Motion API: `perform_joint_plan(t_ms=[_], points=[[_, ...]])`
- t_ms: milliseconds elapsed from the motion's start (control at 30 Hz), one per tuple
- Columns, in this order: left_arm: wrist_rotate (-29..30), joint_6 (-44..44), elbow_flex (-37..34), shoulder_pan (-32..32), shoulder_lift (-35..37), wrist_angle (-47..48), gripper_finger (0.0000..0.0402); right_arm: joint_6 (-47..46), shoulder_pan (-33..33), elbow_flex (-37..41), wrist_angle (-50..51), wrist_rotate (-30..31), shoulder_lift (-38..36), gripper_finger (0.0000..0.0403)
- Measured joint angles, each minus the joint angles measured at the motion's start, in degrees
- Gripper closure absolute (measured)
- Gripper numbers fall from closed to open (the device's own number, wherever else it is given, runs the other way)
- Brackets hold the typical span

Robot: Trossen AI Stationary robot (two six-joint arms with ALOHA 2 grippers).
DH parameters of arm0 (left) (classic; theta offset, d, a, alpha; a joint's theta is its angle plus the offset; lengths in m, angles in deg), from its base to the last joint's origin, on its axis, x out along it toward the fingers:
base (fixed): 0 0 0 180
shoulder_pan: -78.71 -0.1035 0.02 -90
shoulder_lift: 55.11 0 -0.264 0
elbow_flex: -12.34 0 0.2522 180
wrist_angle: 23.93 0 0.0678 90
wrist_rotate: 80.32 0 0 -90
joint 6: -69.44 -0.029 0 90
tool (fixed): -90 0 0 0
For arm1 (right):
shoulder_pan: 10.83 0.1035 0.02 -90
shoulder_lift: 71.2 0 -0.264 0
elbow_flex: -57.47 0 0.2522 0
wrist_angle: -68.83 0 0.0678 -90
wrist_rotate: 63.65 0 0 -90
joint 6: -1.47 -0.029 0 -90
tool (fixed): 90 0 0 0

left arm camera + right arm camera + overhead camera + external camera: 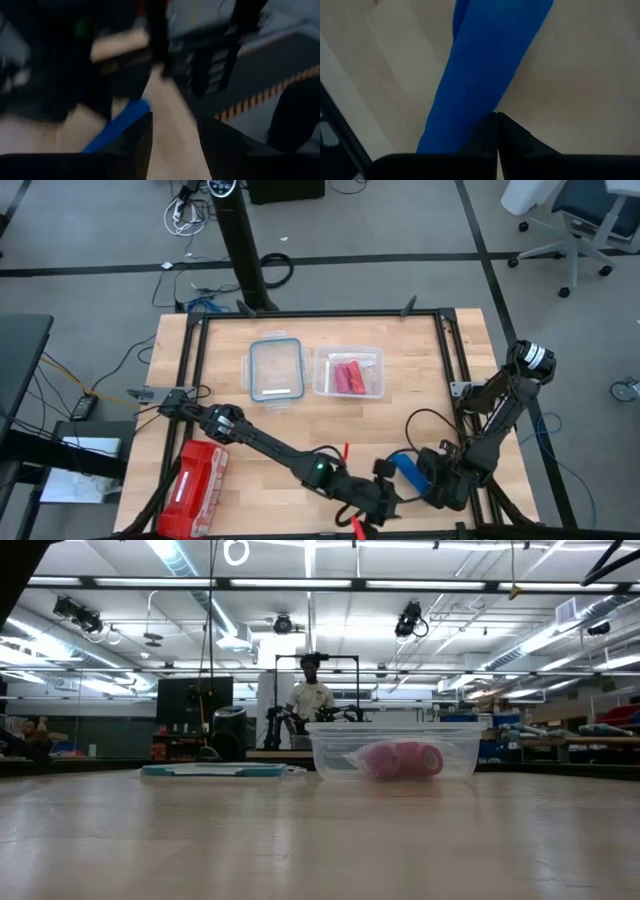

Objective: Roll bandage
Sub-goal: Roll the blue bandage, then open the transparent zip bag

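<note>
Pinching the bandage with my right end effector, fingers fully closed on it, near the counter's front edge. Left end effector hangs open beside it. Soft, stretchy, floppy stuff, so grab the loose end.

Your left arm stretches low across to the near edge, its claw parted. Your right arm folds back from the right side (elbow high), claw pinched closed.
</note>
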State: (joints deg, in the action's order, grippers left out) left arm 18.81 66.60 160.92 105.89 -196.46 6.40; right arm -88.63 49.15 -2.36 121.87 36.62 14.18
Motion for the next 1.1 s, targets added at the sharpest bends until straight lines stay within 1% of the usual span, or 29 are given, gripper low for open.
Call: perform_joint_plan(t_ms=[133, 200, 300, 367, 467, 533, 633, 767, 867, 933, 1000, 1100], points=[[-5.37, -1.4, 0.0, 0.49, 0.25, -14.68, 0.0241, -0.34, 0.14, -0.1, 1.62, 3.58, -0.12, 0.0401], [-8.13, -0.85, 0.0, 0.55, 0.25, -20.94, 0.0241, -0.35, 0.1, -0.1, 1.8, 5.96, -0.27, 0.0401], [-10.61, 0.76, -0.65, 0.65, 0.26, -29.25, 0.0241, 0.11, -0.02, -0.91, 1.82, 10.64, -0.93, 0.0401], [-10.77, 1.58, -2.48, 0.68, 0.34, -35.05, 0.0241, 0.76, 0.33, -1.71, 2.87, 14.37, -2.01, 0.0401], [-10.37, 2.55, -4.67, 0.81, 0.19, -39.58, 0.0241, 2.15, 0.42, -3.47, 6.23, 19.15, -4.58, 0.0401], [-8.77, 3.16, -6.56, 0.81, 0.19, -42.78, 0.0241, 2.94, 0.42, -4.45, 9.08, 21.21, -6.64, 0.0401], [-6.37, 3.16, -9.22, 0.81, 0.19, -46.8, 0.0241, 4.54, 0.42, -4.86, 10.31, 25.47, -9.81, 0.0401], [-3.08, 3.15, -12.53, 0.41, 0.19, -49.46, 0.0241, 5.53, -0.15, -4.86, 13.59, 27.88, -12.91, 0.0401], [-2.82, 4.68, -15.95, -0.38, 0.19, -53.87, 0.0241, 4.81, -0.21, -4.86, 16.46, 30.51, -14.53, 0.0401], [-4.06, 6.32, -19.63, -0.92, 0.19, -60.63, 0.0241, 4.15, -0.19, -4.86, 18.65, 32.65, -15.49, 0.0401], [-4.89, 8.46, -24.53, -1.42, 0.19, -69.64, 0.0241, 3.49, -0.44, -4.86, 20.16, 34.38, -16.67, 0.0401], [-4.96, 12.23, -32.49, -2.59, 0.26, -82.83, 0.0241, 3.39, -1.19, -4.86, 21.01, 35.53, -17.73, 0.04]])
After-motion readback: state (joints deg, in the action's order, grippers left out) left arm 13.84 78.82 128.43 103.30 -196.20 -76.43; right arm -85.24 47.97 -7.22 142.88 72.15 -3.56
